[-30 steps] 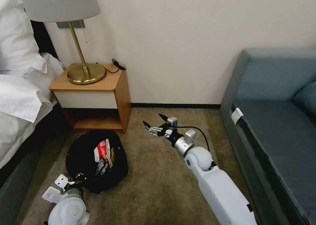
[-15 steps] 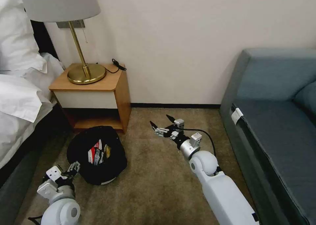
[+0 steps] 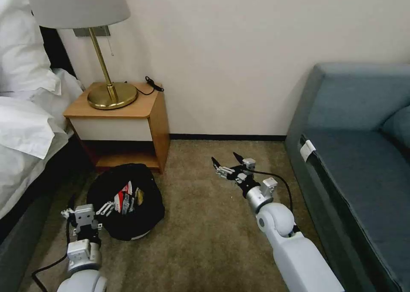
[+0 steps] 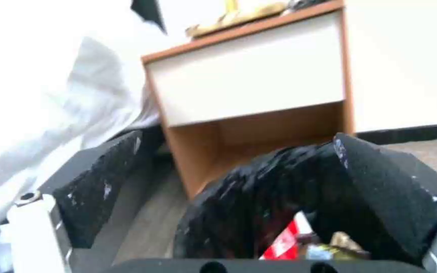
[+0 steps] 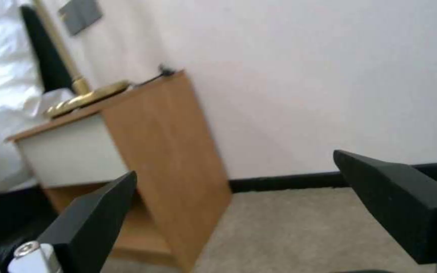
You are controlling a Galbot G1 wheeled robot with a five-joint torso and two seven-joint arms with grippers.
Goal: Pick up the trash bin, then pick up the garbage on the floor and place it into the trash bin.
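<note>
Fingers [image 3: 106, 207] of the left gripper [image 3: 103, 207] are spread apart and grasp nothing; they sit at the near rim of the small round trash bin lined with crinkled black plastic [image 3: 128, 185], and in the left wrist view the two dark pads straddle the bag-covered edge [image 4: 259, 197] without closing on it. The right gripper [image 3: 225, 163] hangs above the bare brown carpet [image 3: 200, 240], jaws parted and empty, well apart from the bin.

The bin stands on the carpet just in front of the wooden nightstand [image 3: 128, 125], close to its lower right corner and beside the white bedding [image 3: 21, 134]. A whitish base shows under the bag at the near side. Inside lie the red-and-white snack packet [image 3: 124, 193] and other small wrappers; no litter is visible on the carpet.

Judgement: the bin appears light and its shell stiff, but the liner is soft, slack and probably slippery. A hold on the bag alone could slide or pull the liner loose. The rim, pinched through the plastic so that the hard wall lies between the pads, is the sound place to grip; the load is slight, so tilt is the main risk.
</note>
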